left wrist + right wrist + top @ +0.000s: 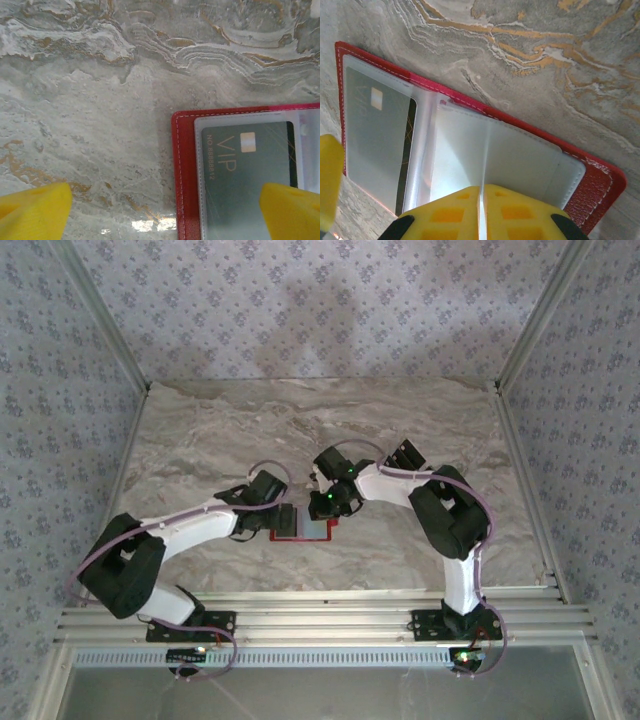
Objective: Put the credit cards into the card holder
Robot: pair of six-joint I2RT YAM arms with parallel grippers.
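Note:
The red card holder (300, 531) lies open on the marble table between both grippers. A dark grey credit card (245, 170) marked VIP sits inside its left clear pocket (377, 135). My left gripper (165, 210) is open and low over the holder's left red edge (184, 170), one yellow fingertip (35, 210) over bare table and the other (292, 210) over the card. My right gripper (481, 192) is nearly shut, low over a clear plastic sleeve (485, 155) of the holder (600, 185).
Metal frame posts and patterned walls enclose the marble table (250, 430). A rail (320, 605) runs along the near edge. A small dark object (405, 454) sits behind the right forearm; I cannot tell what it is.

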